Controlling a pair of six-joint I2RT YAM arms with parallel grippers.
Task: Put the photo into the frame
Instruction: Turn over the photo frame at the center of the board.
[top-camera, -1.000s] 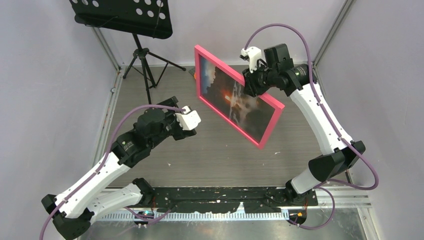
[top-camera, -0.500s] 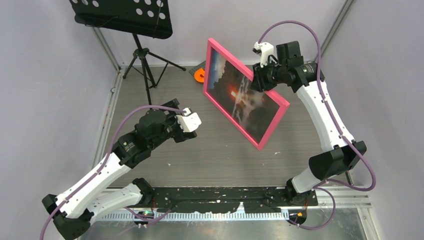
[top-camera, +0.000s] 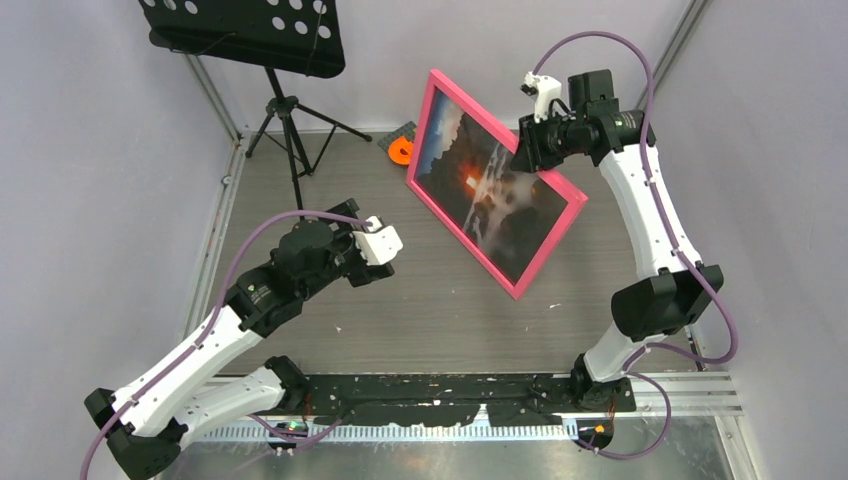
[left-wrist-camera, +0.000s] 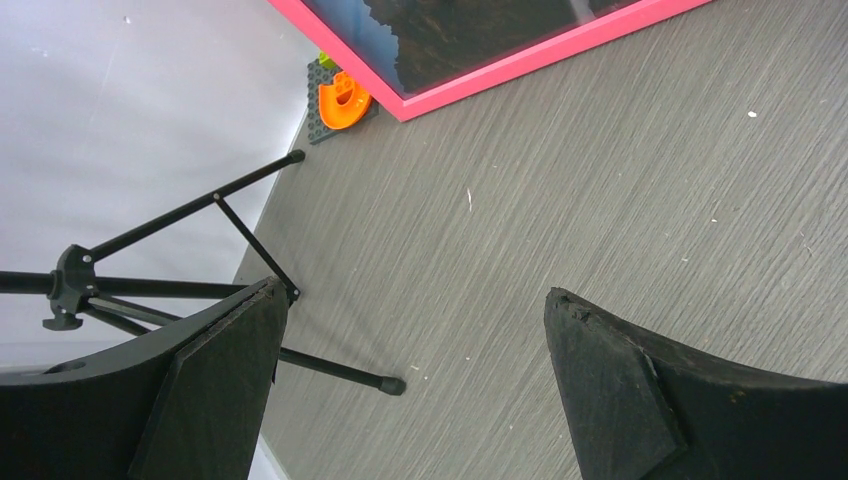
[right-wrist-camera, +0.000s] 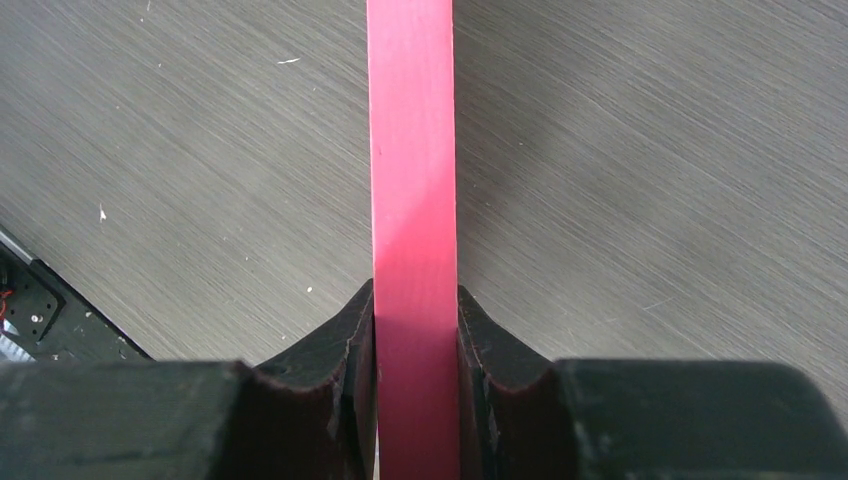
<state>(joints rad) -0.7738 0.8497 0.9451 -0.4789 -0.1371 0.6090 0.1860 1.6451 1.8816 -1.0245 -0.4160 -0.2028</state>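
Pink rail of the frame (right-wrist-camera: 412, 180) sits pinched betw. both fingers of the right end effector (right-wrist-camera: 415, 320), which is closed tight on it w/ no gap either side. Top view: frame is up on edge, tilted, a little right of centre over the counter (top-camera: 420, 310). Can't tell if its near corner touches down. The photo (top-camera: 490, 200) shows inside the border, sunset glow facing left/near, so it looks seated already.

Left end effector (left-wrist-camera: 412, 300) hangs wide open w/ nothing in it, apart from the frame on the near-left. Orange piece (left-wrist-camera: 342, 98) lies just left of the frame's left edge. Music-stand tripod (top-camera: 285, 115) is far-left.

Handling, my guess: stiff, light, thin; front prob. glazed, so slick and breakable. A one-rail pinch lets it swing. Best hold is mid-rail, edges only, never the face.
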